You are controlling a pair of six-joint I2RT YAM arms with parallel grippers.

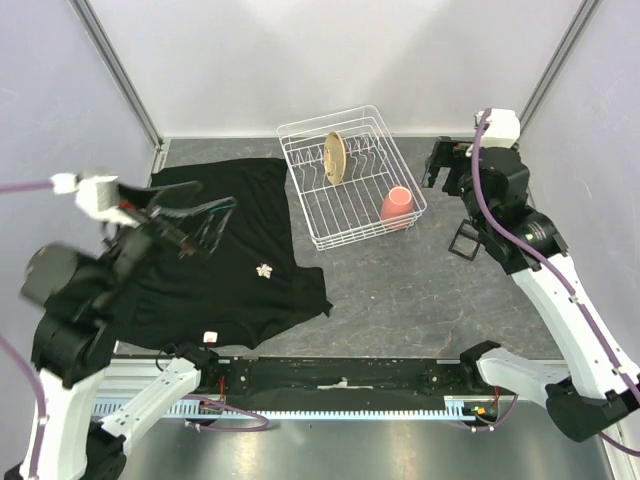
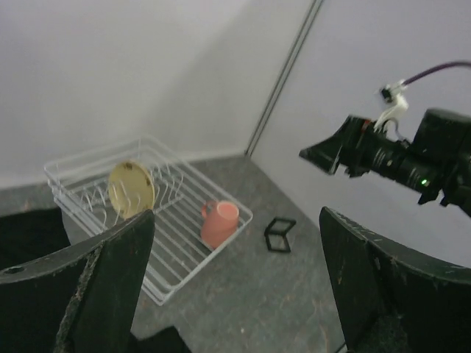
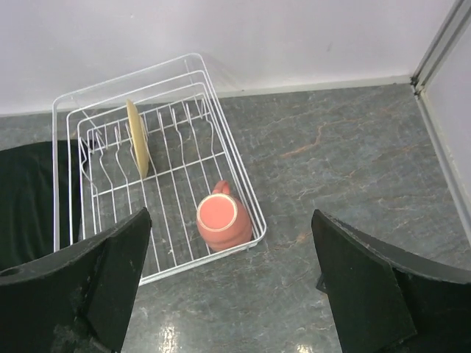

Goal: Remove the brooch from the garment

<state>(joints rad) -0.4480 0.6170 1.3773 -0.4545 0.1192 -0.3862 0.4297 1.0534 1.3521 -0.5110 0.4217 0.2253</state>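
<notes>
We're on the approach: left claw (image 1: 205, 228), spread wide, hovers over the shirt (image 1: 235, 300). The brooch (image 1: 264, 269) lies to its right and nearer our bases, so next we descend and pinch.

Right gripper (image 3: 229, 215): both dark fingers (image 3: 110, 272) frame the lower edge, spread wide, nothing between them. White wire rack (image 3: 176, 198) sits on the grey marbled table (image 3: 346, 162), set at an angle near the white wall (image 3: 221, 29). One yellow plate (image 3: 137, 140) stands upright on edge in its slots. One pink cup (image 3: 223, 223) occupies the rack's near right corner. Black shirt (image 3: 26, 198) lies at the left edge, just beside the rack.
</notes>
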